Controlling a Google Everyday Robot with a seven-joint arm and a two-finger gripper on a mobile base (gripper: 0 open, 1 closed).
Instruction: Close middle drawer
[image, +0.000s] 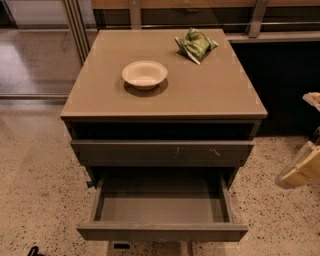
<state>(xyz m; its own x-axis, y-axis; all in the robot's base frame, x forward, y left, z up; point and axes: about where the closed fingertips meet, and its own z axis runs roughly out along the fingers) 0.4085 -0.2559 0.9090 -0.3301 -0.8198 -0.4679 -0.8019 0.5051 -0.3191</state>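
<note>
Green snack packet (196, 44) is parked at the back right of the cabinet top (200, 95) — whatever's printed on it can't be made out. A white bowl (144, 74) is set left of centre, well apart from the packet. Under the top, a scuffed drawer front (162, 152) with small white marks is seen. The middle drawer (161, 231) is pulled well out below that, its bare grey inside showing and its front panel near the bottom edge of view. Speckled floor (40, 190) is seen on both sides of it. The gripper (303, 170) is caught at the far right edge, apart from the drawer — spread fully open.
</note>
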